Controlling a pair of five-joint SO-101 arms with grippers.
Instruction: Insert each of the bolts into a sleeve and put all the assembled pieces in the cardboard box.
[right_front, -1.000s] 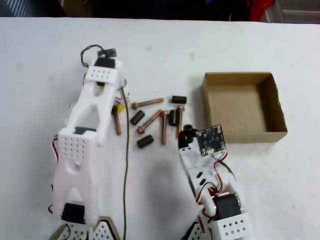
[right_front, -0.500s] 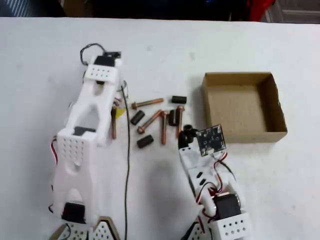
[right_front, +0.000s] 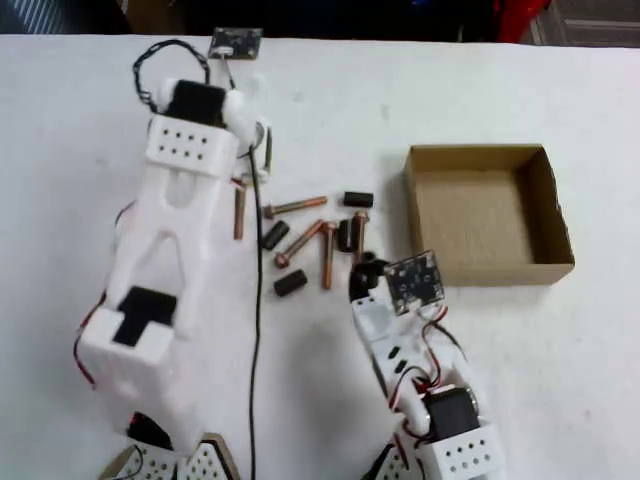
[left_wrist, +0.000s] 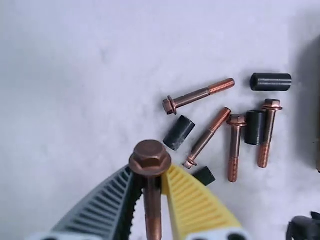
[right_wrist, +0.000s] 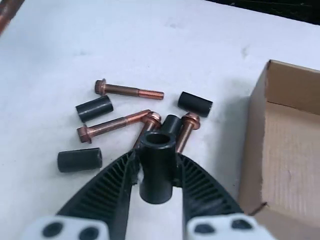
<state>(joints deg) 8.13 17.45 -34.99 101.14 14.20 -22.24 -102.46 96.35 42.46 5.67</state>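
Bolt is clamped in the left end effector, sleeve in the right end effector. Loose bolts and loose sleeves are spread on the surface beside the box.

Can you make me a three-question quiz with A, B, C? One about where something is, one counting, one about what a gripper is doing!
1. Where is the cardboard box?
A. On the right arm's side of the loose bolts.
B. Under the left arm.
C. On top of the bolts.

2. How many bolts lie loose on the table?
A. Two.
B. Four.
C. Seven.

3. What is the right gripper doing?
A. Open, holding nothing.
B. Shut on a bolt.
C. Shut on a black sleeve.

Answers:
1 A, the high view shows it on that side.
2 B, four lie there; a fifth bolt is in the left gripper.
3 C, the sleeve stands between its fingers.
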